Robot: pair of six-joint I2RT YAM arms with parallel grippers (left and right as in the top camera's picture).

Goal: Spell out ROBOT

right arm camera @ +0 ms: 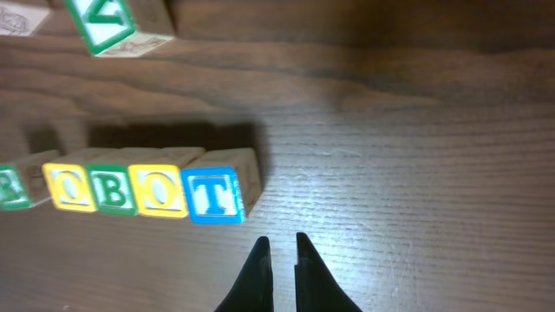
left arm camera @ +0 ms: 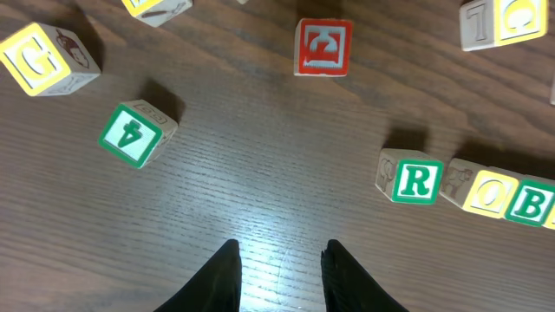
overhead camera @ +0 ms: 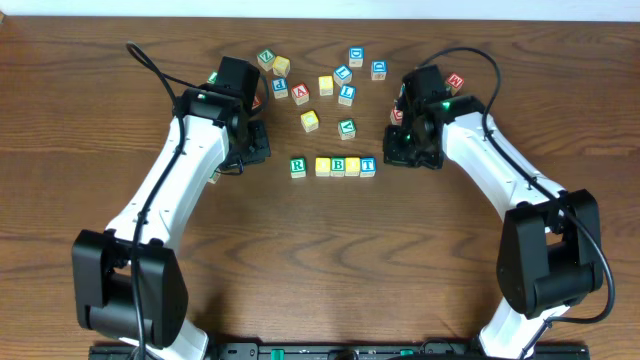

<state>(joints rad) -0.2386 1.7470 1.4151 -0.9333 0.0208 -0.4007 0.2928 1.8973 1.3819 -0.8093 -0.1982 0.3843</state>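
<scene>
The letter blocks stand in a row at the middle of the wooden tabletop [overhead camera: 320, 260]: green R block [overhead camera: 297, 166], yellow O block [overhead camera: 323, 166], green B block [overhead camera: 338, 166], second O block [overhead camera: 352, 166], blue T block [overhead camera: 368, 166]. The last four touch; from overhead, R sits a sliver apart.

The right gripper [right arm camera: 282, 273] hovers just beside the T, its jaws nearly together and holding nothing. The left gripper [left arm camera: 277, 277] hangs near the R, its jaws apart and empty.

A green 4 block [left arm camera: 134, 133], a red block [left arm camera: 323, 47] and a yellow G block [left arm camera: 48, 59] lie loose farther back.
</scene>
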